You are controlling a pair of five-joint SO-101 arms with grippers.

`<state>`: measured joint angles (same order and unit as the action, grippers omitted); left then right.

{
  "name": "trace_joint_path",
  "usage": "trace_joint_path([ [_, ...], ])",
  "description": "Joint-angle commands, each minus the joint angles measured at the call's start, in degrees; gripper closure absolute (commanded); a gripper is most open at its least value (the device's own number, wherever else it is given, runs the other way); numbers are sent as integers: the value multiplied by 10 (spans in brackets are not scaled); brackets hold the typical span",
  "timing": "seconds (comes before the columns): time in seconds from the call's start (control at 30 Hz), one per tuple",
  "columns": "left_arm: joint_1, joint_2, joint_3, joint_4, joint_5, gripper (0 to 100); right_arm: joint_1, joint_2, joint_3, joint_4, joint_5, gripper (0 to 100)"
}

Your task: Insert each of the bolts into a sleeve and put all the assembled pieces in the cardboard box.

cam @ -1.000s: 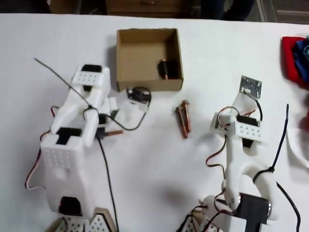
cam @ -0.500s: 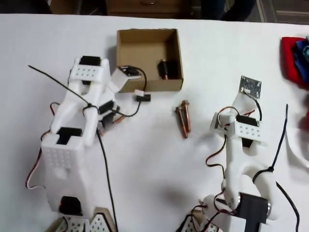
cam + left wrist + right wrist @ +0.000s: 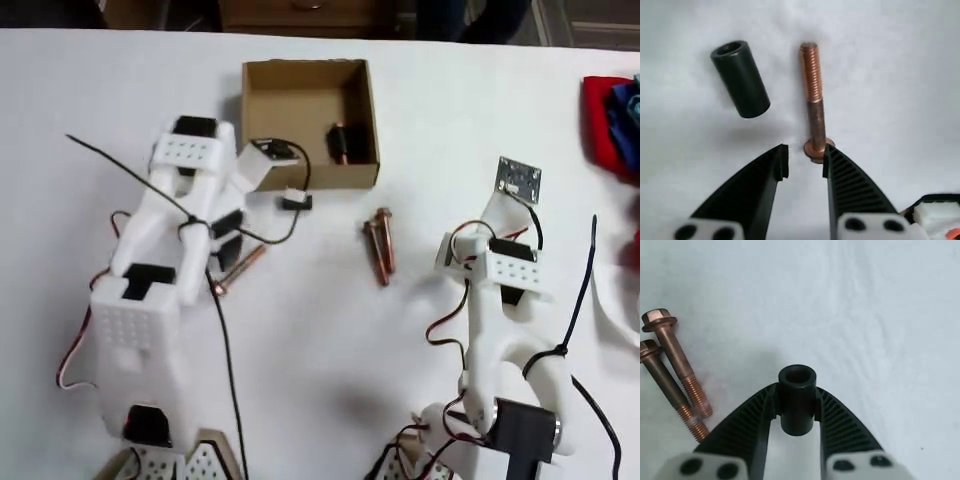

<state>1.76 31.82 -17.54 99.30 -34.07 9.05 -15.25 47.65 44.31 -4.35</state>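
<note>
The left pincer [image 3: 805, 159] is hanging with jaws apart at the head of a copper bolt [image 3: 813, 100] lying on the white surface [image 3: 900, 75] just beside a loose black sleeve [image 3: 740, 79], while the right pincer [image 3: 797, 402] is clamping a second sleeve [image 3: 797, 390] near two more bolts [image 3: 679, 362], and the cardboard box [image 3: 290, 120] is holding one assembled piece [image 3: 339, 142].

boxed piece [image 3: 340, 142]: too small to tell (dark blur) | red cloth [image 3: 608, 110]: cut by edge
</note>
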Motion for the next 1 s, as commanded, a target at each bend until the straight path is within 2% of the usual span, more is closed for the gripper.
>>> trace_joint_path([
  [0.0, 40, -4, -22, 9, 176, 862, 7, -28, -12, -4, -6, 978],
  [0.07, 50, -3, -22, 4, 221, 862, 7, -28, -12, -4, -6, 978],
  [0.33, 33, 54, -24, -7, 154, 861, 7, -28, -12, -4, -6, 978],
  [0.47, 15, 91, -27, -7, 152, 861, 7, -28, -12, -4, -6, 978],
  [0.7, 33, 106, -27, -4, 142, 884, 7, -28, -12, -4, -6, 978],
  [0.8, 49, 105, -26, -1, 47, 985, 7, -28, -12, -4, -6, 978],
  [0.97, 66, 103, -23, 27, -185, 976, 7, -28, -12, -4, -6, 978],
])
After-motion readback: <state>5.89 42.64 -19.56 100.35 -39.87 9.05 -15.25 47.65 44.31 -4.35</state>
